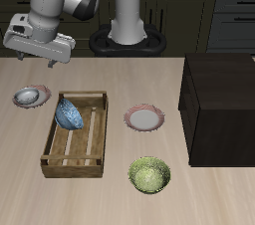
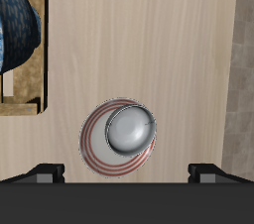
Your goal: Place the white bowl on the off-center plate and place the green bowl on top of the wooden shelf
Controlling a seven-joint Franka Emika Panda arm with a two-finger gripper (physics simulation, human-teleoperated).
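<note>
Currently my claw [image 1: 47, 58] hangs spread and empty above the white bowl [image 2: 131, 129], which sits on the off-center plate [image 2: 94, 151]. Judged light, stiff, slippery: pinch its rim.

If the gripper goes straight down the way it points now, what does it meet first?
Probably the white bowl on the off-center plate. The gripper hangs open above them, though its line may fall slightly beside the bowl; depth is unclear.
</note>
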